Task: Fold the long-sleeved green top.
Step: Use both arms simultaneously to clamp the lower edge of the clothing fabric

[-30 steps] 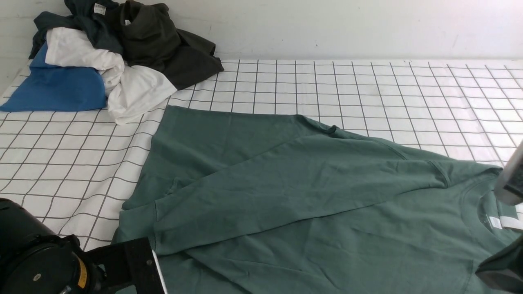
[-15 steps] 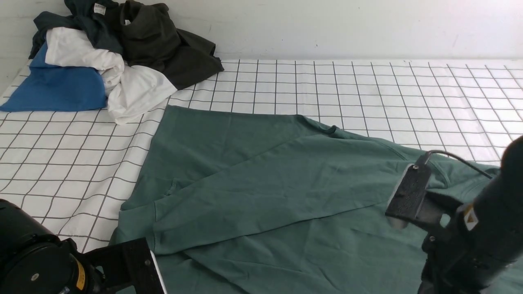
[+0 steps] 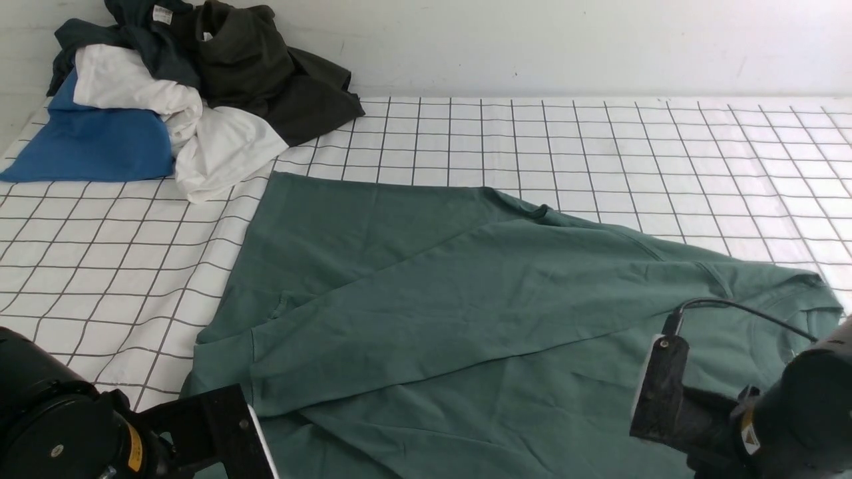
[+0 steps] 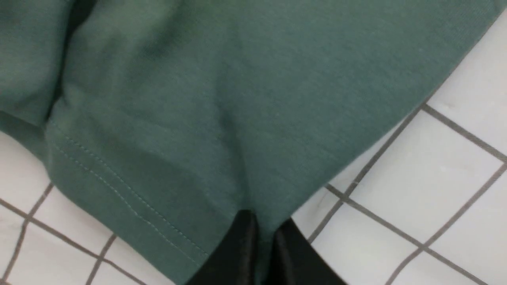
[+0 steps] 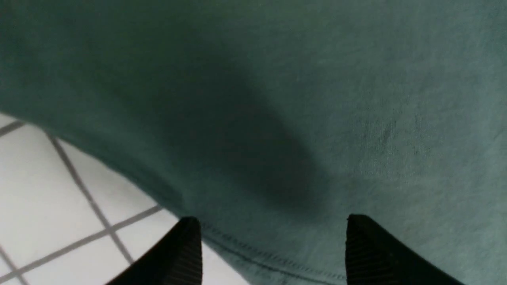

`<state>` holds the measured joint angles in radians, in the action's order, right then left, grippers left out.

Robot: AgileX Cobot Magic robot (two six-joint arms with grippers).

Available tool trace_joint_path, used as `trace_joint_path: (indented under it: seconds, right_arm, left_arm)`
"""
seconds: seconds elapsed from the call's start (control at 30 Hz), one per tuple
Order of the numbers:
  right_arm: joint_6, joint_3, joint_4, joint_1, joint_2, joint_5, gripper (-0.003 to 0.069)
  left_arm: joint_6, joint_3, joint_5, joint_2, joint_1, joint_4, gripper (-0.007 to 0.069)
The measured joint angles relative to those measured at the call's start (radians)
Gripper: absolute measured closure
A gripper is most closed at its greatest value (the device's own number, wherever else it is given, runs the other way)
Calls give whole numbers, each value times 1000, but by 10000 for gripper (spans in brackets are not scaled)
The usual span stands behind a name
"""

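Note:
The green long-sleeved top (image 3: 466,293) lies spread on the checked table, with one sleeve folded slantwise across its body. My left gripper (image 4: 263,233) is shut on the top's fabric close to its stitched hem (image 4: 119,186), at the garment's near left corner. My right gripper (image 5: 271,233) is open, its two fingertips (image 5: 186,237) apart over a stitched edge of the top (image 5: 277,118) where it meets the table. In the front view both grippers are hidden; only the left arm (image 3: 60,426) and the right arm (image 3: 765,412) show. The neck label is hidden.
A pile of other clothes lies at the far left corner: blue (image 3: 93,143), white (image 3: 213,150), very dark olive-black (image 3: 266,73) and dark teal with a white tag (image 3: 146,26). The checked table cloth (image 3: 599,146) stretches behind the top to a white wall.
My right arm came in from the right edge over the collar area, then dropped lower toward the near edge. The left arm has hardly moved. The top lies the same.

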<state>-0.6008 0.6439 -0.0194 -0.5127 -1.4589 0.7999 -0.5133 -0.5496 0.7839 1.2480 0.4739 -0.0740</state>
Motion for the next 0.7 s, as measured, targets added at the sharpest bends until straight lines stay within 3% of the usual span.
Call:
trace_joint_path:
  seconds: [0.2, 0.47, 0.7]
  right_arm:
    - [-18, -1, -1, 0, -56, -23, 202]
    - [-57, -2, -40, 0, -40, 39, 283]
    - [-64, -2, -55, 0, -20, 15, 307]
  left_arm:
    - [0, 0, -1, 0, 0, 0, 611]
    - [0, 0, -2, 0, 0, 0, 611]
    - [0, 0, -5, 0, 0, -5, 611]
